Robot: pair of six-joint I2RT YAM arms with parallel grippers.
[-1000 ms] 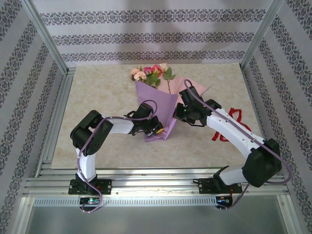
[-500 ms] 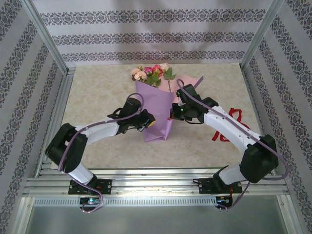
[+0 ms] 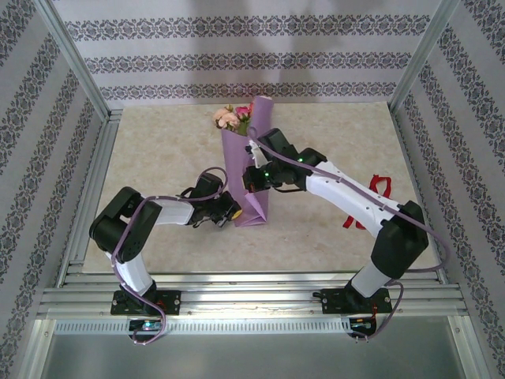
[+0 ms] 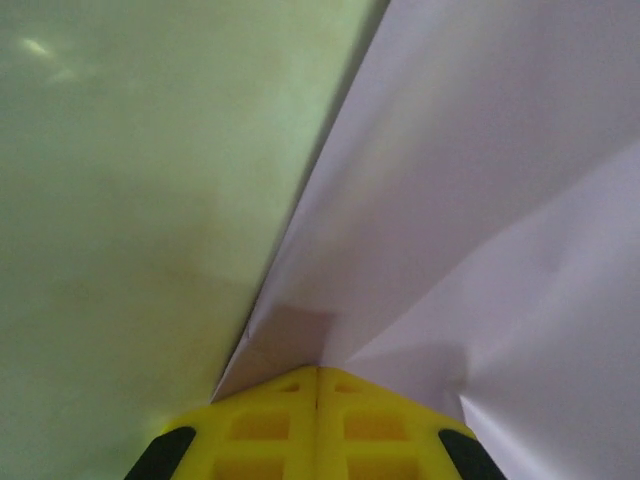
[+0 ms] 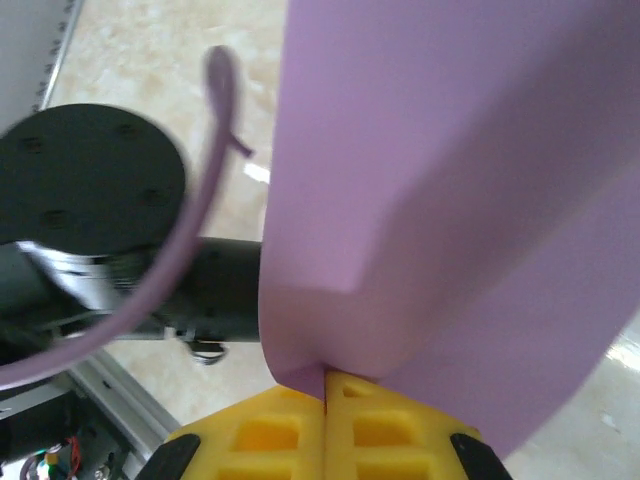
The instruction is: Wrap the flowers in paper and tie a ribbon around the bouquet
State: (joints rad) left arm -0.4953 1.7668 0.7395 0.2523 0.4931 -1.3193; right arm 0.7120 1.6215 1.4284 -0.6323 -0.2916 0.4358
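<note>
The surface (image 3: 158,150) carries the same things as a second ago, but the paper (image 3: 241,185) has changed shape. It lay then as a wide cone, with a pink flap spread out past the right claw. Now it is a narrow lilac fold that rises on edge between the two claws, and its pink face is no longer on show.

The right claw (image 3: 252,167) made the difference. It has swung across toward the left claw, carrying the far flap over the stems. In the right wrist view its fingertips (image 5: 270,435) are pressed together, clamped on the paper (image 5: 450,200), which curls up out of them.

The left claw (image 3: 226,215) has drawn back from on top of the sheet to its lower corner. Its tips (image 4: 270,425) are together, and a creased corner of the paper (image 4: 480,200) runs into them, so it looks pinched there.

The flowers (image 3: 230,118) poke out of the fold beyond the right claw. The long leaf and stem are now covered.

The ribbon (image 3: 383,188) lies well off to the outer side of the right claw, behind its arm and untouched.

The wrap looks nearly closed, and the tying is not begun. One claw will probably have to keep the fold shut while the other fetches the ribbon, or the thin sheet may spring open.
</note>
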